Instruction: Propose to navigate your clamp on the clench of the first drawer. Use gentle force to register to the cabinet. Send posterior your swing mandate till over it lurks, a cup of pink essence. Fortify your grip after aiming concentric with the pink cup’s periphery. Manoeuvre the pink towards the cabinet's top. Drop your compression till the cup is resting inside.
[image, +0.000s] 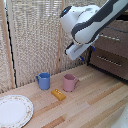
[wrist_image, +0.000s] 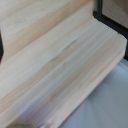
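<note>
My clamp (image: 87, 54) hangs at the end of the bulky white arm (image: 82, 22), in the air just left of the cabinet (image: 112, 47) in the exterior view. Its two blue-tipped fingers stand apart and hold nothing. The dark brown cabinet stands at the exterior view's right, its drawers showing silver bar handles (image: 107, 60). The pink cup (image: 70, 82) stands upright on the wooden table (image: 95, 102), below the clamp and to its left, well apart from it. The wrist view shows only the table's planks (wrist_image: 55, 65), a table edge and a dark cabinet corner (wrist_image: 107, 10), with dark slivers of the fingers at its sides.
A blue mug (image: 44, 81) stands left of the pink cup. A small orange block (image: 58, 94) lies in front of the two mugs. A patterned white plate (image: 14, 111) sits at the front left. A bamboo blind (image: 35, 35) closes off the back.
</note>
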